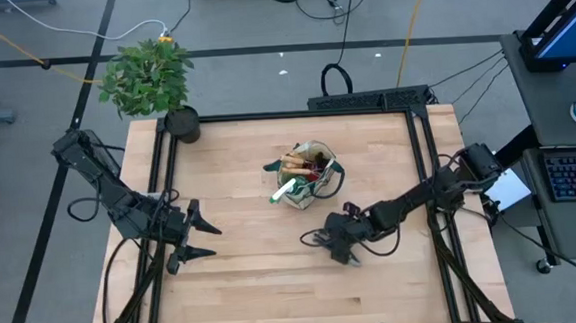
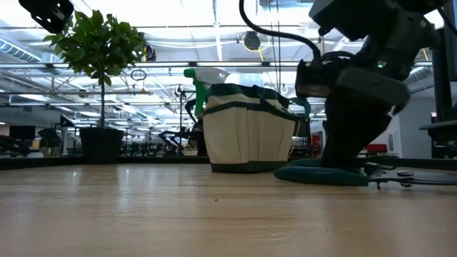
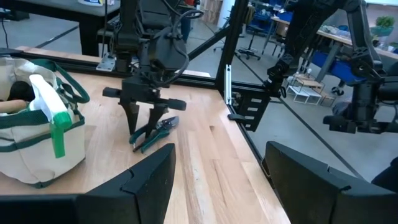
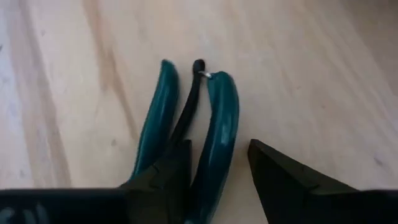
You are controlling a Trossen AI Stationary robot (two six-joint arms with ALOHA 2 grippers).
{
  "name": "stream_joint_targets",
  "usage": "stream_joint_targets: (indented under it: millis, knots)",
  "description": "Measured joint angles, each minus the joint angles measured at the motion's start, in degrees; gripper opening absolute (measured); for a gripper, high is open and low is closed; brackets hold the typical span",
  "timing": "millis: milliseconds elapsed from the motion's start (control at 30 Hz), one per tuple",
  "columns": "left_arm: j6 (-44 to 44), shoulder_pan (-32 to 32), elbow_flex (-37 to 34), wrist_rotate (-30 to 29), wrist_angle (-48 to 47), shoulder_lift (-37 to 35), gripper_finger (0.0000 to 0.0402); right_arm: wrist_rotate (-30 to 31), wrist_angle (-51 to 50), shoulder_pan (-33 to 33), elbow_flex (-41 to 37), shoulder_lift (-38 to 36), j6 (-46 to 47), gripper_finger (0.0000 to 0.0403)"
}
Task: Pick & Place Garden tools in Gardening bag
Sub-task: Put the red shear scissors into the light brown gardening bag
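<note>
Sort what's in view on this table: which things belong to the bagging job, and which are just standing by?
Job:
- gardening bag, with the sprayer and wooden-handled tools already inside
- pruning shears on the table, right gripper down over their green handles, fingers apart

Bystanders:
- potted plant at the table's far corner
- left gripper, open, waiting near the left edge
</note>
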Motion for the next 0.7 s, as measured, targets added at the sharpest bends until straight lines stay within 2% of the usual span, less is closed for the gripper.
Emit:
stream_joint_targets:
  millis: [300, 500, 700]
  knots:
    - [0.0, 0.0, 0.0, 0.0, -0.1, 0.0, 0.0257, 0.3, 1.6, -1.6, 0.0, 0.0, 3.6, 0.0046]
    - [0.0, 0.0, 0.0, 0.9, -0.7, 0.0, 0.0257, 0.0, 4.9, -1.6, 0.0, 0.0, 5.8, 0.0046]
    - [-0.1, 0.0, 0.0, 1.0, -0.8, 0.0, 0.0257, -1.9, 17.9, -1.4, 0.0, 0.0, 6.1, 0.0046]
